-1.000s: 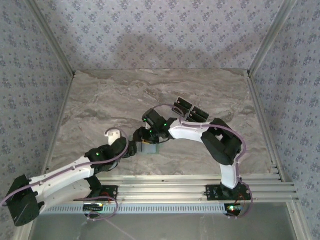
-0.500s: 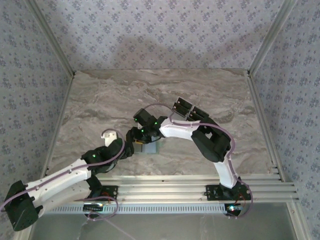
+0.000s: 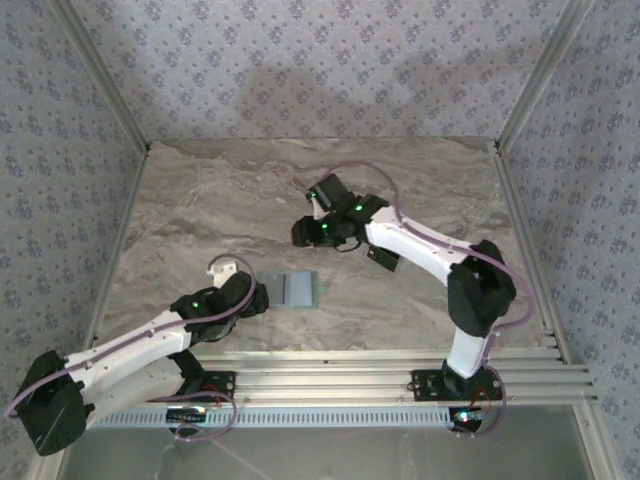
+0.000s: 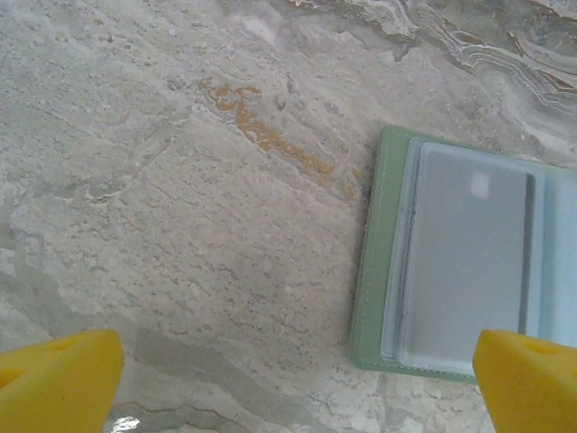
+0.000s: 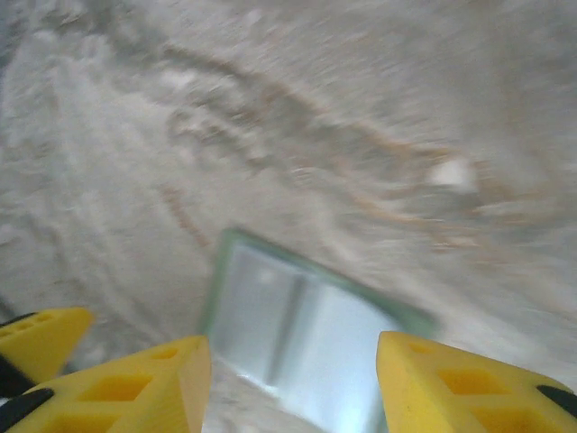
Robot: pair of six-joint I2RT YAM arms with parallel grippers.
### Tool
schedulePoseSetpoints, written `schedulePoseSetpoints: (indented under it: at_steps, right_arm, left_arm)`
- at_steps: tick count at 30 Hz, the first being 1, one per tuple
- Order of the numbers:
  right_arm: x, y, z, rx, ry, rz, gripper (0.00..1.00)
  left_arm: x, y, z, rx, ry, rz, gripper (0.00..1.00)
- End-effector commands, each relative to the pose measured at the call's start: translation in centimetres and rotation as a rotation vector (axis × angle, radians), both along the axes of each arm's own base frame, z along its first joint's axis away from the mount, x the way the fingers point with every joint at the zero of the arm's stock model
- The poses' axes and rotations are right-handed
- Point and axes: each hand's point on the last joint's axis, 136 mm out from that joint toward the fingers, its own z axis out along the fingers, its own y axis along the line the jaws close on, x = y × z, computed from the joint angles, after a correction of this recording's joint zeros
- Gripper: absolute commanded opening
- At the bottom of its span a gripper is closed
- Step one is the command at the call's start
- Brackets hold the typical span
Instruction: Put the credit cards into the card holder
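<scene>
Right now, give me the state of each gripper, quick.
Left gripper: open wide, holding nothing.
Right gripper: open, nothing between its fingers.

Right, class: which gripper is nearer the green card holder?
Left. The left gripper sits open just left of the card holder; the right gripper hangs farther back over the table, well apart from it.

Right claw (image 3: 306,232) lifted off card holder (image 3: 297,290), swung away; left claw (image 3: 260,298) barely moved.
</scene>
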Motion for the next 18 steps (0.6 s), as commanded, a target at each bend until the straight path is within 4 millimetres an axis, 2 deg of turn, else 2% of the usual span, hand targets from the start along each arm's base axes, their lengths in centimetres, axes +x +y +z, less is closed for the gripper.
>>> schedulePoseSetpoints:
  at_steps: [1, 4, 7, 13, 18]
  right_arm:
    - [-1.0, -8.0, -2.3, -0.356, -0.019, 0.045, 0.53]
    - [-0.8, -11.9, -2.6, -0.499, -0.031, 0.048, 0.52]
    - [-0.7, -14.2, -3.0, -0.614, -0.036, 0.051, 0.49]
    - [-0.6, -17.0, -4.3, -0.809, -0.033, 0.066, 0.43]
    - [-0.6, -17.9, -5.8, -0.873, -0.018, 0.082, 0.40]
  left_arm:
    - [1.0, -1.0, 1.6, -0.012, -0.015, -0.021, 1.00]
    - [1.3, -1.2, 1.5, -0.006, 0.000, -0.022, 1.00]
    - [1.5, -1.5, 1.5, 0.006, 0.012, -0.031, 1.00]
    - [1.9, -2.0, 1.5, 0.021, 0.033, -0.042, 1.00]
    - [1.8, -2.2, 1.2, 0.023, 0.048, -0.040, 1.00]
